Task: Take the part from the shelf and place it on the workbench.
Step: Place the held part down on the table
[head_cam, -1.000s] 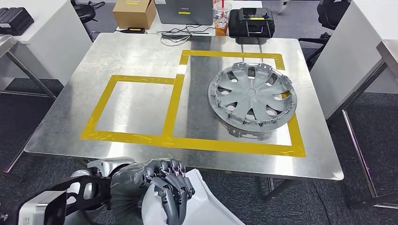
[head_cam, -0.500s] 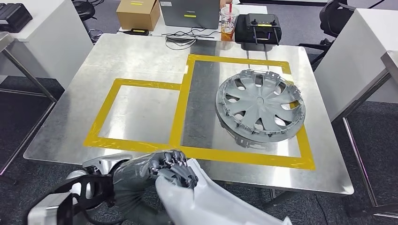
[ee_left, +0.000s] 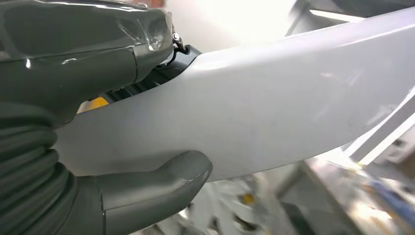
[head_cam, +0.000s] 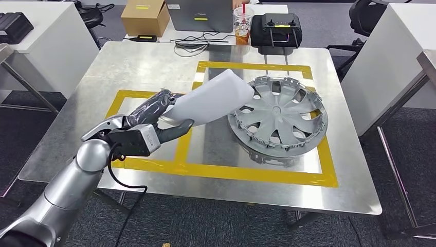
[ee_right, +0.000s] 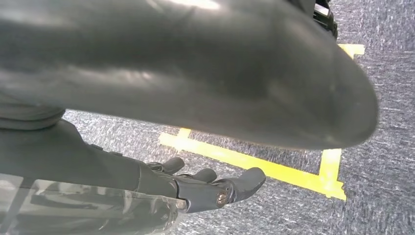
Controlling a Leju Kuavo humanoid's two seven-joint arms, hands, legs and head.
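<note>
The left hand (head_cam: 157,116) is over the metal surface (head_cam: 154,62), to the left of the grey wheel cover (head_cam: 277,116). It holds the white part (head_cam: 213,98) at its near end, with dark fingers on top and the thumb under it. In the left wrist view the thick grey thumb (ee_left: 161,183) presses on the lower edge of the white part (ee_left: 274,103), and the fingers close over the other side. The part is a curved white panel. It is lifted above the surface and tilted, and its far tip reaches over the left rim of the wheel cover. I cannot tell if the tip touches the rim.

The wheel cover lies flat inside the larger yellow tape frame (head_cam: 257,175). A smaller yellow tape square (head_cam: 118,103) is to the left of the wheel cover, partly under the left hand.

Behind the wheel cover, past the far edge of the surface, stand a cardboard box (head_cam: 144,15), a drink cup (head_cam: 242,23) and a black controller (head_cam: 277,28).

The right hand (ee_right: 210,188) is seen in the right wrist view over grey carpet floor (ee_right: 381,147) with yellow tape lines. Its fingers are a little apart and hold nothing.
</note>
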